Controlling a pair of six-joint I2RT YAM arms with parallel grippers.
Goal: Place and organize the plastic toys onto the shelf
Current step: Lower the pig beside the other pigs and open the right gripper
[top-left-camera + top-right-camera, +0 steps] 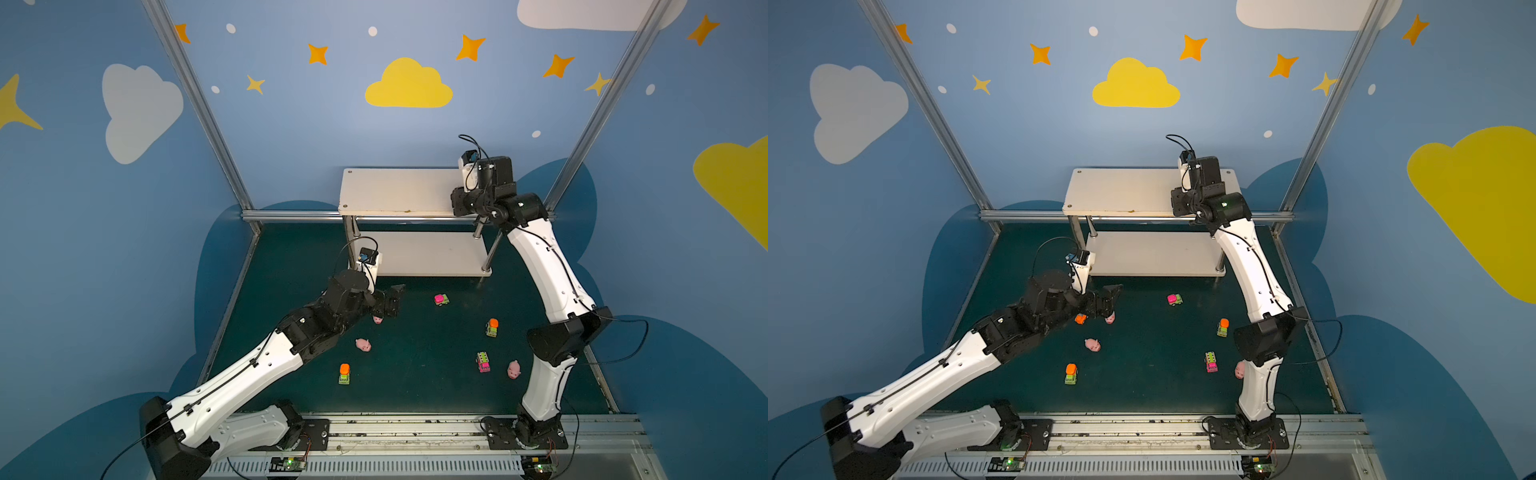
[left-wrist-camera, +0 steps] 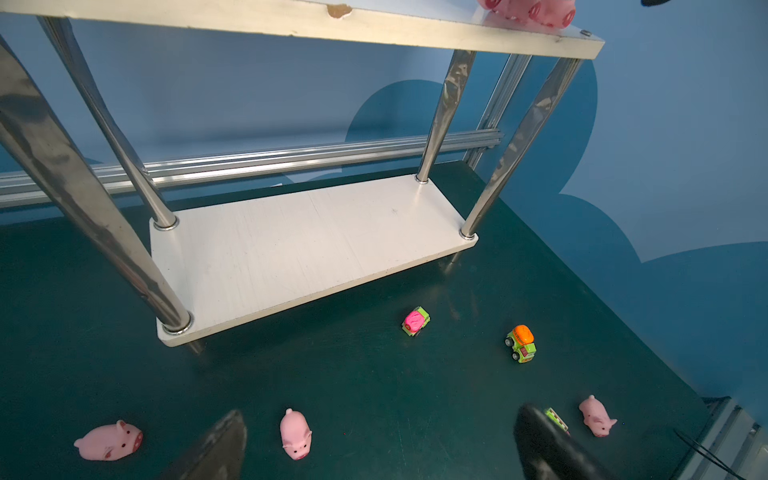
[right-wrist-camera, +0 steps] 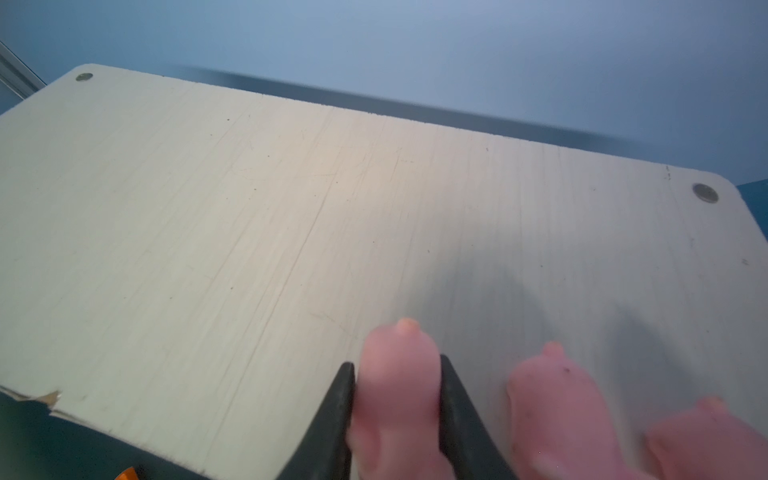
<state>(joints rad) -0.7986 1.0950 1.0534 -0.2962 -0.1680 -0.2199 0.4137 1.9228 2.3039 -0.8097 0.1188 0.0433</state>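
My right gripper [image 3: 395, 361] is shut on a pink pig [image 3: 399, 399] over the shelf's top board [image 3: 249, 216], near its front right corner. Two more pigs [image 3: 557, 399] [image 3: 706, 440] lie on that board beside it. The shelf [image 1: 395, 191] stands at the back in both top views, and its lower board [image 1: 424, 253] is bare. My left gripper [image 2: 380, 419] is open high over the green mat. A pig [image 2: 296, 434] shows between its spread fingers, close to one finger. Another pig [image 2: 110, 441] lies outside them.
On the mat lie a magenta-topped vehicle [image 1: 441, 299], two orange-topped vehicles [image 1: 492, 327] [image 1: 344, 373], a green-and-magenta one [image 1: 482, 361] and pigs [image 1: 363, 344] [image 1: 513, 369]. An orange vehicle [image 1: 1080, 318] peeks from under my left wrist. Metal frame posts stand at the back corners.
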